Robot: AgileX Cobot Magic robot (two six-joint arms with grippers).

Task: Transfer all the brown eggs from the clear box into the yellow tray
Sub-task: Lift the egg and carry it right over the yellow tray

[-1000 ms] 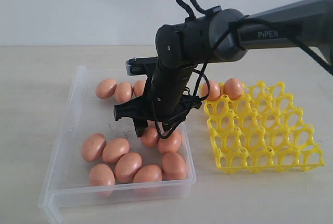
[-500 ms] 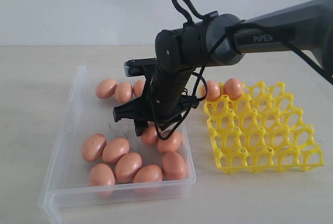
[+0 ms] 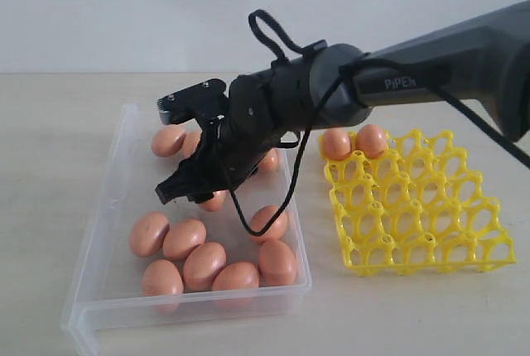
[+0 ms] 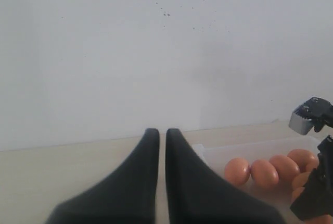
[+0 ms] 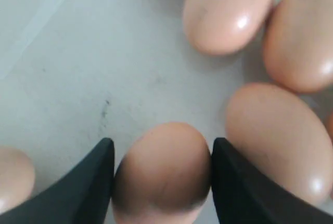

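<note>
My right gripper [image 3: 195, 194] reaches across into the clear box [image 3: 98, 232] and is shut on one brown egg [image 3: 214, 201], which sits between both fingers [image 5: 231, 182] in the right wrist view. Several more brown eggs lie in the box: a cluster [image 3: 205, 262] near the front wall and a few [image 3: 170, 140] at the back. The yellow tray [image 3: 418, 215] stands right of the box with two eggs [image 3: 335, 142] in its far-left cups. My left gripper [image 4: 162, 131] is shut and empty, held away from the box.
The box's right wall [image 3: 296, 215] stands between the held egg and the tray. Loose eggs [image 5: 278, 138] lie close beside the gripped one. The right arm's cable loop [image 3: 269, 37] sticks up above the wrist. Bare tabletop [image 3: 50, 165] lies left of the box.
The right gripper has closed on an egg by the box's right side and swung left over the box's middle with it, tilting. The other eggs have stayed put.
</note>
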